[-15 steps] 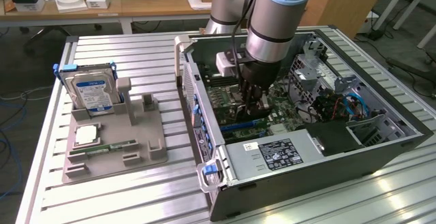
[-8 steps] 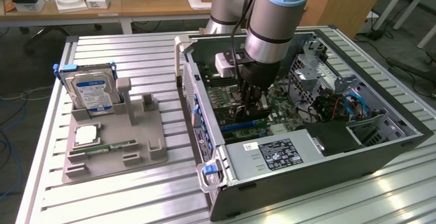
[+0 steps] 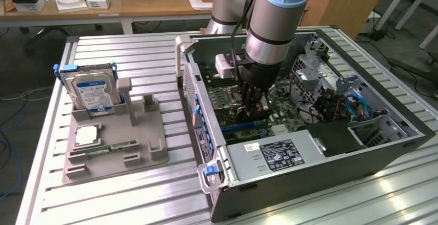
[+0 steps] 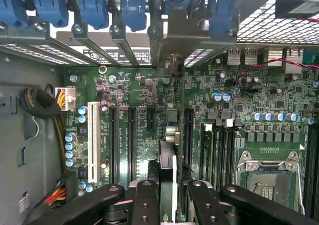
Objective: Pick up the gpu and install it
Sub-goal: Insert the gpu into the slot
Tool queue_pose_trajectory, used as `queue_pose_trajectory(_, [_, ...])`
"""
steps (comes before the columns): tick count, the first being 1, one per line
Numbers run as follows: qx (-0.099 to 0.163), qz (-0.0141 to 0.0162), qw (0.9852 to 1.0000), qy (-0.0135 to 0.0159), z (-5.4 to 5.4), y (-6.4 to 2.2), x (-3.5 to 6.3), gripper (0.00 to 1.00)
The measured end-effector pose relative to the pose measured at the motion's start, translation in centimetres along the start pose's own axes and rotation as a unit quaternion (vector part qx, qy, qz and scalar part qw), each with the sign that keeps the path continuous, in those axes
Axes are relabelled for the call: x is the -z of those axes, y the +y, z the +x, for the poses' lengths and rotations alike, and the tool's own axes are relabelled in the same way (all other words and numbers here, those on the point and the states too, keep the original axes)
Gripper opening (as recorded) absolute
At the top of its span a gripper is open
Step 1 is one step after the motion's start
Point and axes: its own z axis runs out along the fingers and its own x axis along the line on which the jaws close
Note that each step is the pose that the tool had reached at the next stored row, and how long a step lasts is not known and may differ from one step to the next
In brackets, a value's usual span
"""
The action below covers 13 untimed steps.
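My gripper (image 3: 251, 102) reaches down inside the open computer case (image 3: 383, 148), just above the green motherboard (image 4: 239, 115). In the wrist view its two black fingers (image 4: 145, 200) are shut on the gpu (image 4: 168, 160). The card shows edge-on as a thin upright board with its silver metal bracket end (image 4: 172, 135) pointing toward the case's rear slot covers. It hangs over the motherboard between two long black expansion slots (image 4: 132, 140), close to the board. In the exterior view the gpu (image 3: 252, 115) is a dark shape under the gripper, mostly hidden by it.
A grey fixture (image 3: 116, 148) at the exterior view's left holds a silver hard drive with a blue label (image 3: 94, 94), a RAM stick (image 3: 110, 148) and a CPU (image 3: 87, 135). Inside the case are the power supply (image 3: 277, 156), cables (image 3: 356, 107) and a CPU socket (image 4: 271, 172).
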Motion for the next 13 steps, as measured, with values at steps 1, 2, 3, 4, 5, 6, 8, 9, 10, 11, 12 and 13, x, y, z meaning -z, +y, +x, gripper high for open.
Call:
queue_pose_trajectory(1, [0.0,0.0,1.0,0.0,0.0,0.01,-0.02,0.26])
queue_pose_trajectory(2, [0.0,0.0,1.0,0.0,0.0,0.02,-0.03,0.26])
queue_pose_trajectory(3, [0.0,0.0,1.0,0.0001,0.0,0.03,-0.03,0.26])
queue_pose_trajectory(4, [0.0,0.0,1.0,0.0,0.0,0.03,-0.05,0.26])
queue_pose_trajectory(5, [0.0,0.0001,1.0,0.0,0.0,0.03,-0.07,0.26])
queue_pose_trajectory(6, [0.0,0.0001,1.0,0.0,0.0,0.03,-0.1,0.26])
queue_pose_trajectory(8, [0.0,0.0,1.0,0.0,0.0,0.03,-0.16,0.26])
queue_pose_trajectory(9, [0.0,0.0001,1.0,0.0,0.0,0.03,-0.19,0.26])
queue_pose_trajectory(10, [0.0,0.0,1.0,0.0,0.0,0.03,-0.21,0.26])
queue_pose_trajectory(11, [0.0,0.0,1.0,0.0001,0.0,0.03,-0.22,0.26])
queue_pose_trajectory(12, [0.0,0.0,1.0,0.0,0.0,0.05,-0.25,0.26])
queue_pose_trajectory(13, [0.0,0.0,1.0,0.0001,0.0,0.06,-0.27,0.26])
